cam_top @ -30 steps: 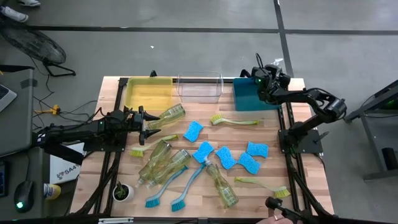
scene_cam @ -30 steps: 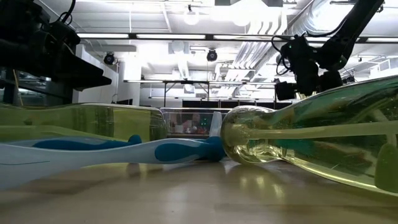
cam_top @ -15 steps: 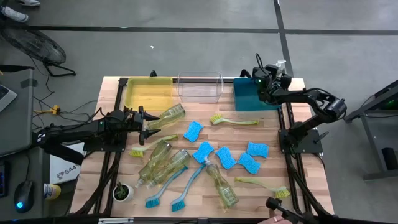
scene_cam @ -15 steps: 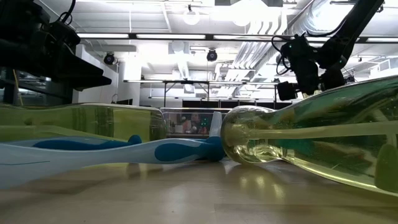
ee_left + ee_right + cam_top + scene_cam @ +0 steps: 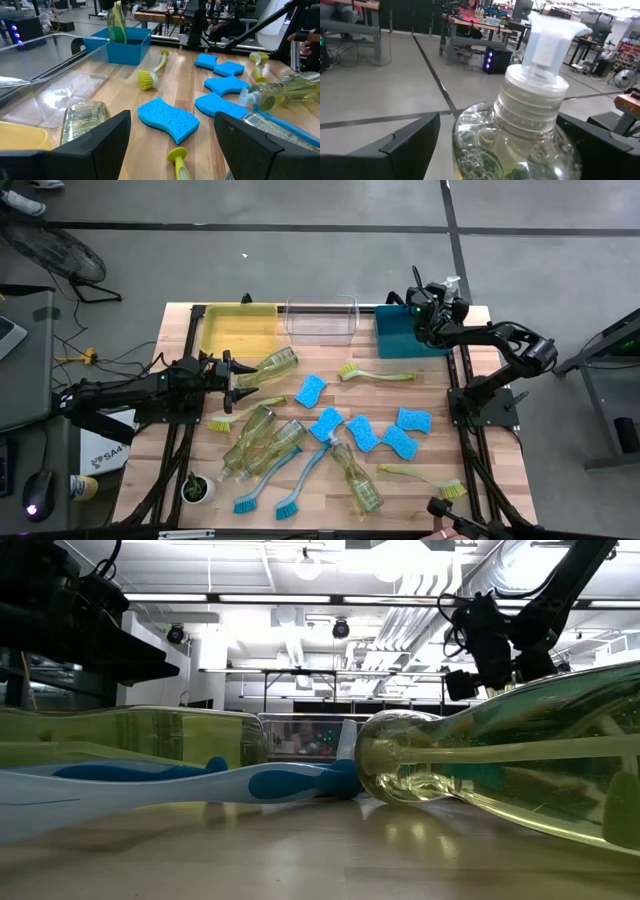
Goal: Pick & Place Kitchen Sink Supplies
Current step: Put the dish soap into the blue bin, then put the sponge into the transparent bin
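Though partly hidden from above, a soap bottle (image 5: 530, 135) stands between right gripper (image 5: 497, 145) fingers.

One soap bottle (image 5: 447, 288) upright at the teal bin's (image 5: 398, 340) far right corner. Four more bottles (image 5: 262, 442) lying flat mid-desk, one (image 5: 272, 364) beside the yellow bin (image 5: 215, 338). Five blue sponges (image 5: 362, 431) scattered centre-right. Blue brushes (image 5: 297, 488) near front edge, yellow-green brushes (image 5: 375, 375) around.
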Available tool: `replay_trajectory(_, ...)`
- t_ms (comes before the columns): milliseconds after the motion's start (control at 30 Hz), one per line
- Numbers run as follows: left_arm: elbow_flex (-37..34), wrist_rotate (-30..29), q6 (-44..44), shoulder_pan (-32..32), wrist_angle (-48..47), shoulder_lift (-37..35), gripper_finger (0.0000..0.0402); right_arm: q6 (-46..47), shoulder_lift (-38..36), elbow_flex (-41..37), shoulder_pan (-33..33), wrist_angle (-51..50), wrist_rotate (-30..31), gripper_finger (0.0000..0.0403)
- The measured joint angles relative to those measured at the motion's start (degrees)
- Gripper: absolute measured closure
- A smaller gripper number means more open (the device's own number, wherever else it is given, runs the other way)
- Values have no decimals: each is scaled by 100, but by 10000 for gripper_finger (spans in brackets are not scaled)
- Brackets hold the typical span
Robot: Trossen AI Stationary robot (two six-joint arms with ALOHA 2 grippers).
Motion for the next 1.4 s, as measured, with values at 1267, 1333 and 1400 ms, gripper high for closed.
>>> replay_trajectory(1267,0,1,-1,0,0,-2,122,-2793,-7,0,586,1091,1378,29)
replay_trajectory(1333,0,1,1,0,0,-2,122,-2940,-7,0,725,1208,1396,29)
replay_trajectory(1400,0,1,1,-2,0,0,122,-3116,-7,0,891,1352,1392,29)
